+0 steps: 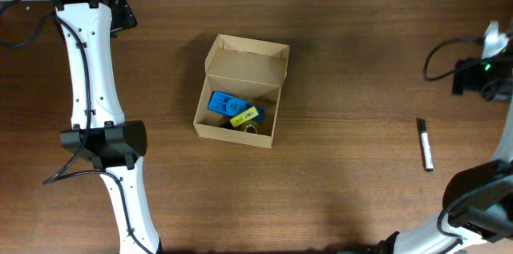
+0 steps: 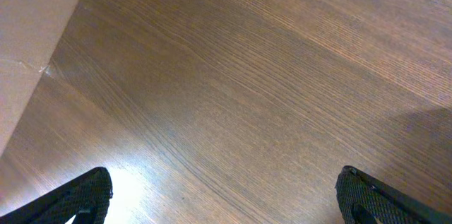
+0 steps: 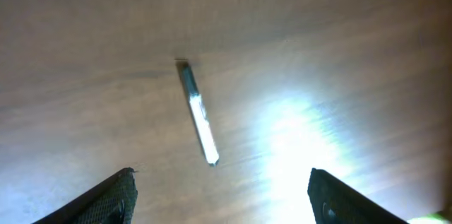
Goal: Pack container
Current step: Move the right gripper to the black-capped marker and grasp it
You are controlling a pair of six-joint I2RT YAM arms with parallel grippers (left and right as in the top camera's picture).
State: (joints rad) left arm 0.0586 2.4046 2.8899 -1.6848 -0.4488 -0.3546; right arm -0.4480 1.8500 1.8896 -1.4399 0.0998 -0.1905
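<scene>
Both are hanging released over the wooden table (image 1: pixel 345 70): the left gripper (image 2: pixel 226 197) is spreading its fingers wide above bare wood, and the right gripper (image 3: pixel 226 196) is holding its jaws less wide above a marker (image 3: pixel 198 114) lying flat. Well apart from it, mid-table, the brown cardboard container (image 1: pixel 232 132) is sitting with its flap lid (image 1: pixel 244 66) standing open, with a blue item (image 1: pixel 222 102) and a yellow item (image 1: pixel 246 114) lying inside.

White arm links (image 1: pixel 90 62), black joints (image 1: pixel 108 143), black cables (image 1: pixel 437 50), dark textured jaws
</scene>
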